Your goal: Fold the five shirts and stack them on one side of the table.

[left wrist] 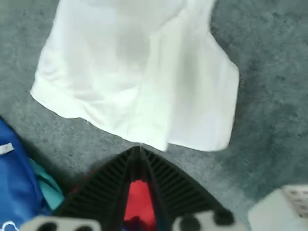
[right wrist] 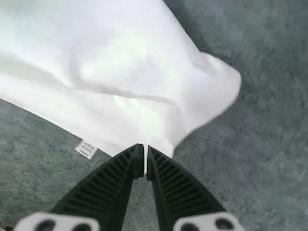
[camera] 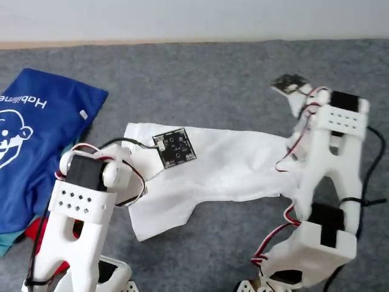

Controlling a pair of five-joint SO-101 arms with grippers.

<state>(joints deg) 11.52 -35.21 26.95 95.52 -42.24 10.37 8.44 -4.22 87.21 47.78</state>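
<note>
Left gripper (left wrist: 139,150) is holding its jaws closed at lower centre of frame, while right gripper (right wrist: 145,153), likewise placed, is shut and empty above the white shirt (right wrist: 110,72).

Counted four shirts that could be told apart: one white shirt (camera: 231,170), one blue shirt (camera: 42,140), one teal shirt (camera: 7,244) and one red shirt (camera: 33,234), the last two showing as edges only. There were two arms, left arm (camera: 79,225) and right arm (camera: 328,182). There were two grippers, left gripper (left wrist: 139,151) and right gripper (right wrist: 145,150). There were two small black circuit boards (camera: 175,148). There was one grey table (camera: 200,79).
</note>
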